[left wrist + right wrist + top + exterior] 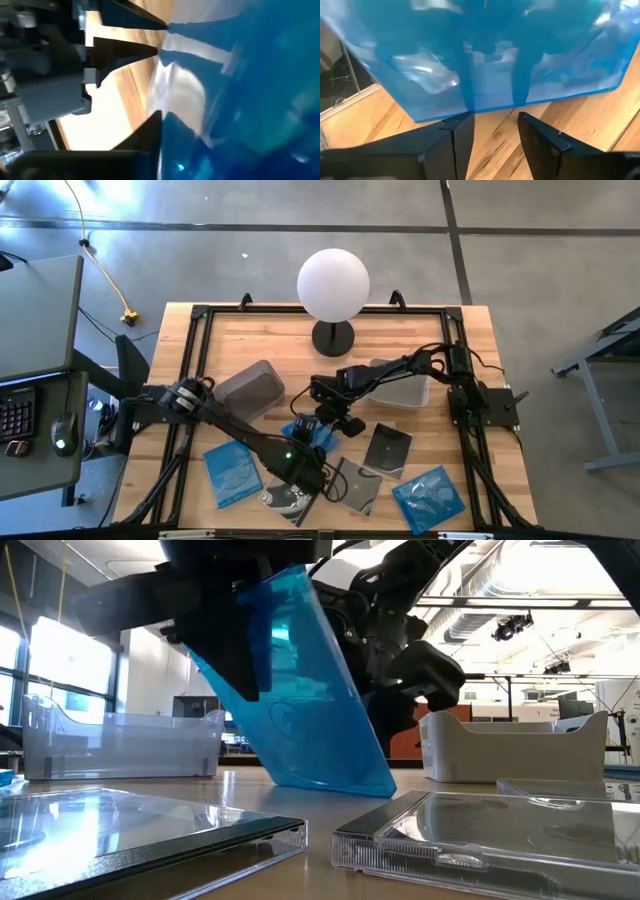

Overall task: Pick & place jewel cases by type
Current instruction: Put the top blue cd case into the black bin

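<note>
Nearest in the low view, two flat clear-lidded dark jewel cases [470,830] lie on the wooden table [470,330]. Behind them, a bright blue square plastic jewel case [305,690] stands tilted on one edge at mid-table, gripped between the fingers of the left gripper [310,472]. Two grey rounded tubs [520,750] sit farthest.

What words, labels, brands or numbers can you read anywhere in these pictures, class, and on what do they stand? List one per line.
None can be read.
The blue jewel case tilted on its edge shows no print.
The swirl-patterned case carries a pattern, but any lettering is too small to tell.
The keyboard beside the table has keys too small to read.
The grey tubs show no label.
</note>
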`<state>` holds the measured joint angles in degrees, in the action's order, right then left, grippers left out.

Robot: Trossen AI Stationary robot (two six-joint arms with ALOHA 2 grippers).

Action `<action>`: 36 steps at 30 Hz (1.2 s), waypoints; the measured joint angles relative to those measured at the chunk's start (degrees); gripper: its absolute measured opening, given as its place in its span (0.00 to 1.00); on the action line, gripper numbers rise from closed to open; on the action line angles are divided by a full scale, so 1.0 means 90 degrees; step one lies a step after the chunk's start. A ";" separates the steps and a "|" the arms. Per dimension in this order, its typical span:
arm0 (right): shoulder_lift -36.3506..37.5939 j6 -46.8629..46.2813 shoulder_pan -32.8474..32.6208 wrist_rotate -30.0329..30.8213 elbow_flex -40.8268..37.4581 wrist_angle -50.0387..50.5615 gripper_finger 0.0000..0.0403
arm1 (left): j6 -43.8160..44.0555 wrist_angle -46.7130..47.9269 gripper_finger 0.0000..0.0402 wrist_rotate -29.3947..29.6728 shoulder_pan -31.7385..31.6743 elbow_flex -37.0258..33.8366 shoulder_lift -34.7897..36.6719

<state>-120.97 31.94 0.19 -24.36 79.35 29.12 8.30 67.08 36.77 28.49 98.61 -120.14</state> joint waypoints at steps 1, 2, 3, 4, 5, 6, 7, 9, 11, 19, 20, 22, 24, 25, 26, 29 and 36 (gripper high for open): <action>0.0000 0.0000 0.0002 0.0007 0.0000 0.0000 0.36 | 0.0090 0.0016 0.12 0.0012 0.0025 0.0000 0.0000; 0.0000 0.0000 0.0002 0.0023 0.0000 0.0000 0.36 | 0.0165 0.0044 0.08 0.0026 0.0039 0.0000 -0.0002; 0.0000 0.0000 0.0002 0.0046 0.0000 0.0000 0.36 | 0.0186 0.0073 0.05 0.0048 0.0048 0.0000 -0.0005; 0.0000 0.0000 0.0002 0.0076 0.0000 0.0004 0.36 | 0.0225 0.0097 0.03 0.0045 0.0064 -0.0005 -0.0007; 0.0024 -0.0002 0.0001 0.0136 0.0000 0.0038 0.36 | 0.0299 0.0116 0.03 0.0018 0.0095 -0.0005 -0.0007; 0.0051 0.0003 -0.0008 0.0244 0.0000 0.0079 0.36 | 0.0402 0.0125 0.03 0.0018 0.0114 -0.0005 -0.0007; 0.0104 0.0008 -0.0010 0.0421 -0.0002 0.0149 0.36 | 0.0496 0.0139 0.05 0.0019 0.0126 -0.0005 -0.0007; 0.0264 0.0001 -0.0024 0.0937 -0.0010 0.0302 0.36 | 0.0767 0.0283 0.06 0.0008 0.0210 -0.0002 -0.0007; 0.0505 0.0004 -0.0018 0.1432 -0.0019 0.0571 0.35 | 0.1122 0.0785 0.06 -0.0018 0.0290 0.0045 -0.0011; 0.1954 -0.0042 -0.0056 0.3256 -0.0015 0.1195 0.34 | 0.3201 0.2458 0.03 0.0000 0.0702 0.0644 0.0039; 0.2190 -0.0165 -0.0052 0.3385 -0.0015 0.1218 0.34 | 0.3219 0.2446 0.04 0.0012 0.0772 0.0634 0.0117; 0.2579 -0.0536 -0.0051 0.3414 -0.0004 0.1255 0.34 | 0.3366 0.2583 0.04 0.0232 0.0885 0.0637 0.0228; 0.2954 -0.0934 -0.0059 0.3322 -0.0002 0.1373 0.34 | 0.3494 0.2540 0.03 0.0401 0.0956 0.0638 0.0294; 0.3130 -0.1109 -0.0070 0.3250 -0.0004 0.1415 0.34 | 0.3483 0.2516 0.02 0.0419 0.1003 0.0623 0.0330; 0.3312 -0.1256 -0.0078 0.3121 -0.0005 0.1464 0.34 | 0.3428 0.2532 0.02 0.0441 0.1015 0.0621 0.0361; 0.3757 -0.1625 -0.0087 0.2686 -0.0005 0.1623 0.34 | 0.3357 0.2541 0.02 0.0651 0.1008 0.0632 0.0477; 0.4467 -0.2081 -0.0214 0.2367 -0.0357 0.1619 0.34 | 0.3093 0.2568 0.03 0.0810 0.1124 0.0478 0.1008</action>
<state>-80.76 13.21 -1.74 -3.06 76.14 43.70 36.14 90.19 44.06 38.61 102.91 -111.06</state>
